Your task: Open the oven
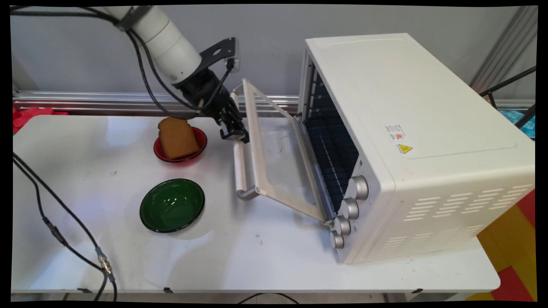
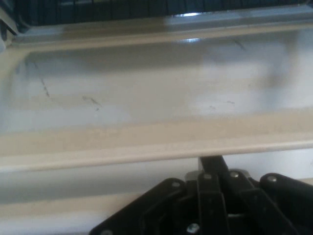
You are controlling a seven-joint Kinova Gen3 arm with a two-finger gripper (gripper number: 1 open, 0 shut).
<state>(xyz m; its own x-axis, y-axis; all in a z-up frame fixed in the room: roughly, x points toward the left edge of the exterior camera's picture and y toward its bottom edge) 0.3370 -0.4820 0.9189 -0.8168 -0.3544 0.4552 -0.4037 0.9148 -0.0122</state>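
Observation:
A white toaster oven (image 1: 428, 128) stands on the right of the table with its glass door (image 1: 278, 158) partly lowered toward the left. My gripper (image 1: 234, 133) is near the middle of the door's bar handle (image 1: 239, 171) and touches it. In the hand view the handle (image 2: 146, 149) runs across the picture just above the gripper (image 2: 211, 164). The fingers are shut together, their tips hidden behind the bar. Beyond it lies the door glass (image 2: 146, 88), with the dark oven rack at the top edge.
A red bowl (image 1: 198, 149) holding a slice of brown toast (image 1: 176, 137) sits just left of the gripper. A green bowl (image 1: 172, 205) stands nearer the front. Black cables (image 1: 55, 231) trail over the table's left side. The oven's knobs (image 1: 350, 208) face front.

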